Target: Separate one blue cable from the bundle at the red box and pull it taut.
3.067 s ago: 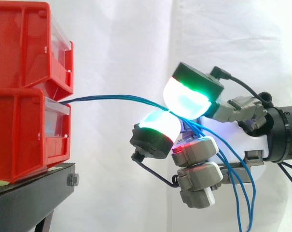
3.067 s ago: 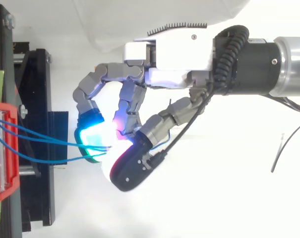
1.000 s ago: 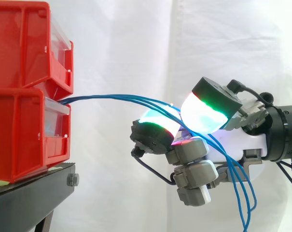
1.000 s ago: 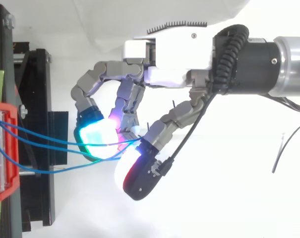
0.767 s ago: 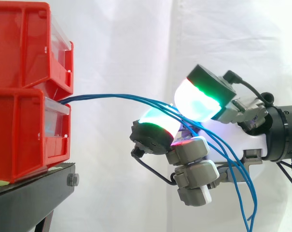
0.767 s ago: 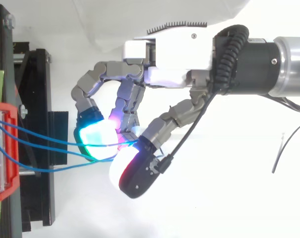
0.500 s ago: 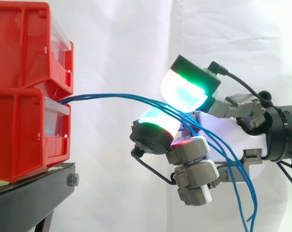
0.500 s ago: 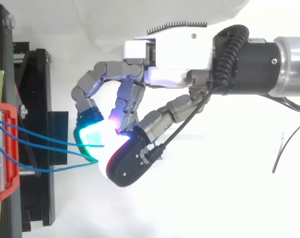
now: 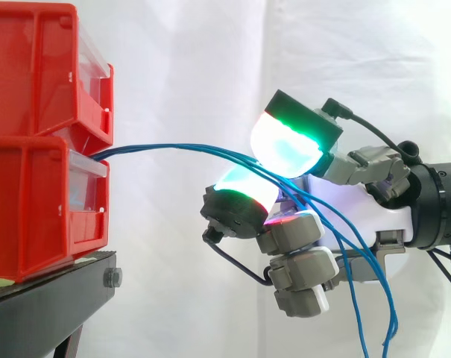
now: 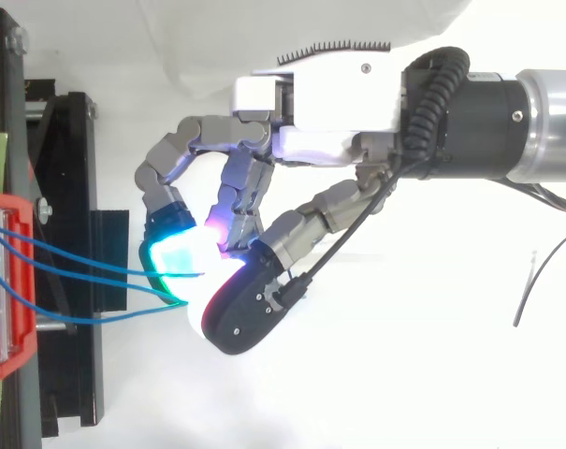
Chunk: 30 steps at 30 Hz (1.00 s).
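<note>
**Item 1: blue cables (image 9: pixel 173 147).** We count several strands, not one. They leave the clear front of the red box (image 9: pixel 31 216), just under the upper red bin (image 9: pixel 31 67). In the side view they run close together, with a slight upward arch, through open air to the robot hand (image 10: pixel 320 103). Past it they drop loose toward the bottom edge. In the top view they fan apart at the box and converge at the hand.

**Item 2: robot hand.** It is curled and well apart from the box. We read the thumb pad (image 9: pixel 285 149) and one finger pad (image 9: pixel 244 190) as closed on the strands that pass between them. The other fingers are folded below and hold nothing. We cannot tell how many strands the pads actually trap.

**Item 3: supports.** A black stand (image 9: pixel 46 298) sits under the bins, with a white curtain (image 9: pixel 180 60) behind.

**Step in hand (our judgement).** The singling-out is not yet done, since more than one strand shares the pinch.
- To do it well, we would let the pads part only a little, so that all strands but one slip off.
- We would favour an outer strand, which the top view shows best apart from the others.
- We would re-close on it at the pad centres.
- We would then draw straight away from the box, along the strand's own line, slowly.
- We would stop once the arch is gone, so the box is not dragged on its stand.
</note>
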Tool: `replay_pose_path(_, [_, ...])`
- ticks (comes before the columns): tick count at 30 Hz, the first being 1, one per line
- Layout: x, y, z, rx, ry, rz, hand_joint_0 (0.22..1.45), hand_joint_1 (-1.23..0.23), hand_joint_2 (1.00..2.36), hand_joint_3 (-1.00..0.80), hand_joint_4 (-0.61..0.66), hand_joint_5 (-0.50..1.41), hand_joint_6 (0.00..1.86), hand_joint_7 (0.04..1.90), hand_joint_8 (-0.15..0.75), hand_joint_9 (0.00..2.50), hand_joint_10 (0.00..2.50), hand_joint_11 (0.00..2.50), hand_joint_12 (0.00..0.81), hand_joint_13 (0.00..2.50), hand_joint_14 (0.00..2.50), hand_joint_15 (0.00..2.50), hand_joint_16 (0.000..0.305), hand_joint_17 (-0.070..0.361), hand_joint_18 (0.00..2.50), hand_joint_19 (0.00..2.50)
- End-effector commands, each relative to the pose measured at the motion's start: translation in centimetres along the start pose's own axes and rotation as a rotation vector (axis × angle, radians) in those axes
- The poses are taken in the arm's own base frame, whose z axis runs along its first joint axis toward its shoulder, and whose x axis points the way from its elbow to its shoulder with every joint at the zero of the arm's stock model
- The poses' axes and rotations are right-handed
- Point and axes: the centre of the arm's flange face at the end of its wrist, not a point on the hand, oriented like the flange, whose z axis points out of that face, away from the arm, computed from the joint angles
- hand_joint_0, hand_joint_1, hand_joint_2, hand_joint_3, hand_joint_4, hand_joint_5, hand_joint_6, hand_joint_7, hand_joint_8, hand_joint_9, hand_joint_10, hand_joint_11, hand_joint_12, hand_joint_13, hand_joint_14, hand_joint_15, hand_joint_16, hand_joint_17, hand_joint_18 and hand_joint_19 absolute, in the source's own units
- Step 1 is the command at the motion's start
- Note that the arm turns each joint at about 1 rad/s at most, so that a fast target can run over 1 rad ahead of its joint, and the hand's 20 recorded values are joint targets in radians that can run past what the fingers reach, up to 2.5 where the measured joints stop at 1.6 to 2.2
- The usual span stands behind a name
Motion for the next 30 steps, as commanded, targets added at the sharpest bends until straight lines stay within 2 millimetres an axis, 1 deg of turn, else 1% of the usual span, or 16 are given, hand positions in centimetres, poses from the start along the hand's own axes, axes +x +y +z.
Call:
replay_pose_path(1, [0.00, -0.04, 0.01, 0.000, 0.000, 0.000, 0.58, -0.72, 1.00, -0.50, -0.02, -0.12, 0.86, 1.20, 0.278, 1.23, 0.03, 1.21, 0.342, 1.21, 0.03, 1.19, 0.049, 0.110, 0.95, 1.01])
replay_pose_path(9, [0.00, 0.08, -0.01, -0.002, 0.000, 0.000, 0.51, -0.69, 1.00, -0.50, 0.00, -0.12, 0.85, 1.19, 0.304, 1.24, 0.03, 1.19, 0.374, 1.22, 0.03, 1.17, 0.054, 0.121, 0.97, 0.99])
replay_pose_path(21, [0.00, -0.04, 0.01, 0.000, 0.000, 0.000, 0.47, -0.70, 1.00, -0.50, 0.01, -0.12, 0.85, 1.16, 0.321, 1.24, 0.02, 1.19, 0.389, 1.23, 0.03, 1.16, 0.057, 0.129, 0.98, 0.98])
replay_pose_path(23, [0.00, 0.04, 0.04, -0.002, 0.000, 0.000, 0.49, -0.69, 1.00, -0.50, 0.01, -0.12, 0.85, 1.16, 0.313, 1.23, 0.03, 1.19, 0.377, 1.22, 0.03, 1.16, 0.056, 0.126, 0.97, 0.99])
replay_pose_path(26, [0.00, -0.04, 0.01, 0.000, 0.000, 0.000, 0.55, -0.68, 1.00, -0.50, 0.00, -0.12, 0.85, 1.17, 0.291, 1.22, 0.03, 1.19, 0.355, 1.20, 0.03, 1.17, 0.050, 0.113, 0.93, 1.01])
replay_pose_path(29, [0.00, -0.04, 0.01, 0.000, 0.000, 0.000, 0.60, -0.66, 1.00, -0.50, -0.01, -0.12, 0.85, 1.17, 0.282, 1.22, 0.03, 1.22, 0.343, 1.20, 0.03, 1.18, 0.049, 0.110, 0.92, 1.02])
replay_pose_path(30, [0.00, -0.04, 0.01, 0.000, 0.000, 0.000, 0.60, -0.66, 1.00, -0.50, -0.02, -0.12, 0.85, 1.18, 0.278, 1.22, 0.03, 1.19, 0.339, 1.20, 0.03, 1.19, 0.049, 0.110, 0.92, 1.02])
